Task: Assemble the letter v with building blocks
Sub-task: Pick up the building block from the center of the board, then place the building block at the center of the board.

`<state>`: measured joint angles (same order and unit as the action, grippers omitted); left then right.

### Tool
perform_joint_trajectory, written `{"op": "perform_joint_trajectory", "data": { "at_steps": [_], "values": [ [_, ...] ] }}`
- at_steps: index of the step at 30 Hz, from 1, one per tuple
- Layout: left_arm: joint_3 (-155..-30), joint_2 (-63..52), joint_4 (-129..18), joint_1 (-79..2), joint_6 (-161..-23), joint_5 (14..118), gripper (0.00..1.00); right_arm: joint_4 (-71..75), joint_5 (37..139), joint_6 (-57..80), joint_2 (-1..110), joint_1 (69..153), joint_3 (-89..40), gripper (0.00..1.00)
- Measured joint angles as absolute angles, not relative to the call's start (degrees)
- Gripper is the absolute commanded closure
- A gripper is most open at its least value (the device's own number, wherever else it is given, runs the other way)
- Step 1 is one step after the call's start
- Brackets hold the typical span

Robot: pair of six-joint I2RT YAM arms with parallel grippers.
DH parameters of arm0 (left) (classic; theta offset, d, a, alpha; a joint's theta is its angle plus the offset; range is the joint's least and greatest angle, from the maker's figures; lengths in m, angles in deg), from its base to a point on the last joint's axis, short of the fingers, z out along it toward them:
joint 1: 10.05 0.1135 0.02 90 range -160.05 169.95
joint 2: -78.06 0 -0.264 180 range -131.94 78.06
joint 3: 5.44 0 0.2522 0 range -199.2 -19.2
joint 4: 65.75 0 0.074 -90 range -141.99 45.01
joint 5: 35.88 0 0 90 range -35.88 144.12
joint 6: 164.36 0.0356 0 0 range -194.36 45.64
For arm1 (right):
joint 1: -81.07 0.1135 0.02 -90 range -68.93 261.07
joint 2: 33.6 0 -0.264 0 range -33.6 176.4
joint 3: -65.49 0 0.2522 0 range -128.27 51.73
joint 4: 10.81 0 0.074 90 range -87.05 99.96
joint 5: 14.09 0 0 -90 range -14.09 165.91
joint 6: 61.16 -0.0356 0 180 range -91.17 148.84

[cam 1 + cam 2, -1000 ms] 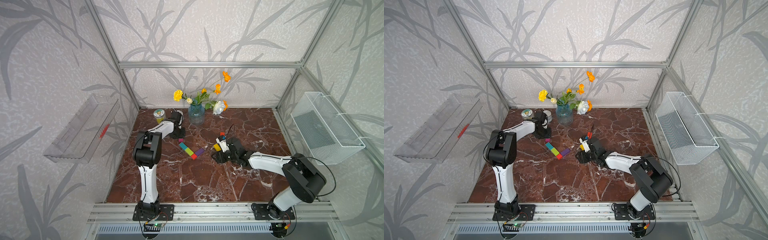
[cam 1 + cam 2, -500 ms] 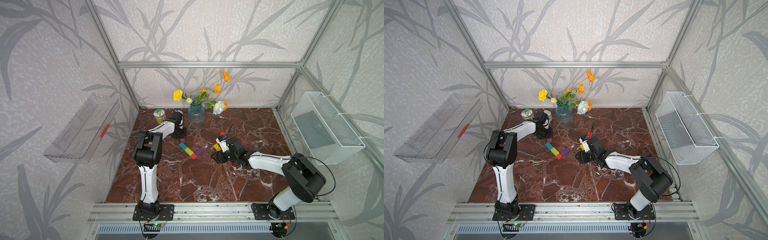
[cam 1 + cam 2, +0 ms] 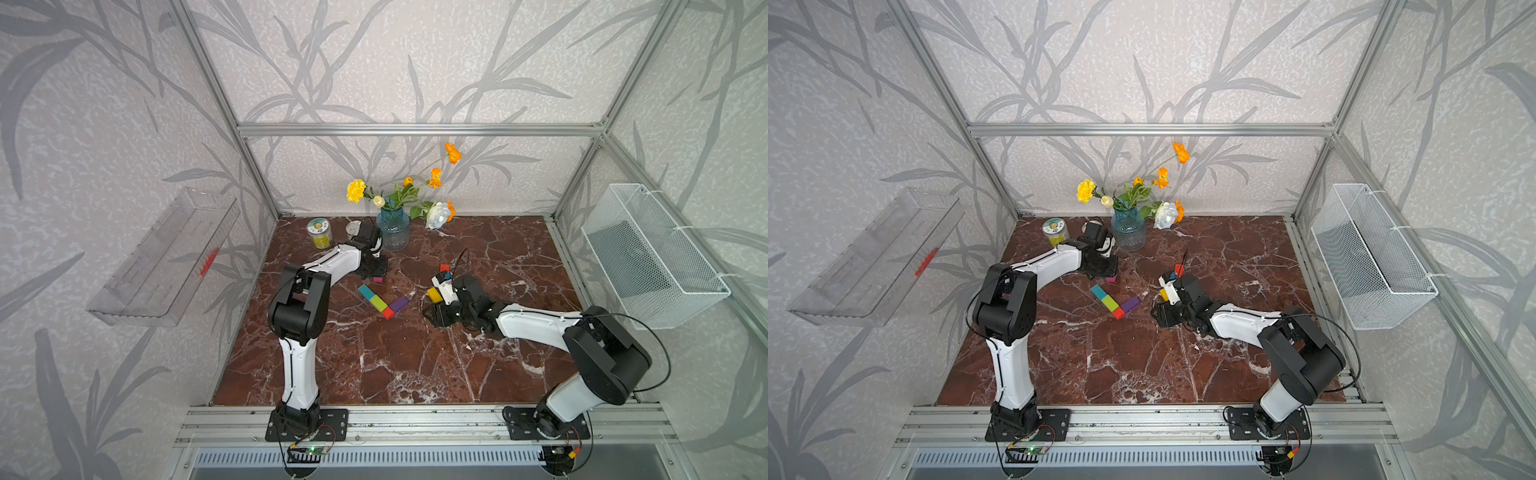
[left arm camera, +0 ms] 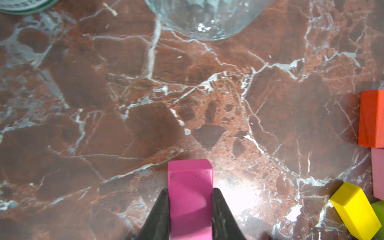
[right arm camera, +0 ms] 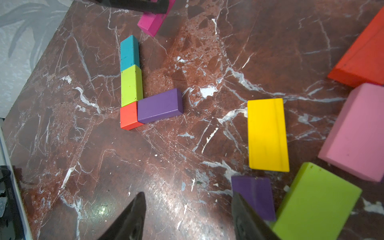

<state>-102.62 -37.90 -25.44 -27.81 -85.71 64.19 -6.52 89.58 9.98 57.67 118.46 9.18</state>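
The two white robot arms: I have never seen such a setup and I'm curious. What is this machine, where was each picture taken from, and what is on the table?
They are two robot arms mounted beside a marble tabletop, each ending in a two-fingered pincer. The two wide pictures come from a camera pair above. The two close-ups come from a camera on each arm's wrist, looking past its pincer. The left pincer is shut on a magenta block. The right pincer is open and empty. Mid-table, a teal block, lime block, red cube and purple block touch, forming a corner. Near the right pincer lie loose ones, including a yellow block and a pink block. At the back stand a flower vase and a can.
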Motion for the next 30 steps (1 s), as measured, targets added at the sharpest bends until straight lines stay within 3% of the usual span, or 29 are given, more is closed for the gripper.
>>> {"op": "perform_joint_trajectory", "data": {
  "at_steps": [30],
  "values": [
    [-103.19, -37.68, -26.38, -38.96, -78.50, 63.42, 0.89, -4.01, 83.83, 7.23, 56.40, 115.99, 11.02, 0.35]
  ]
}}
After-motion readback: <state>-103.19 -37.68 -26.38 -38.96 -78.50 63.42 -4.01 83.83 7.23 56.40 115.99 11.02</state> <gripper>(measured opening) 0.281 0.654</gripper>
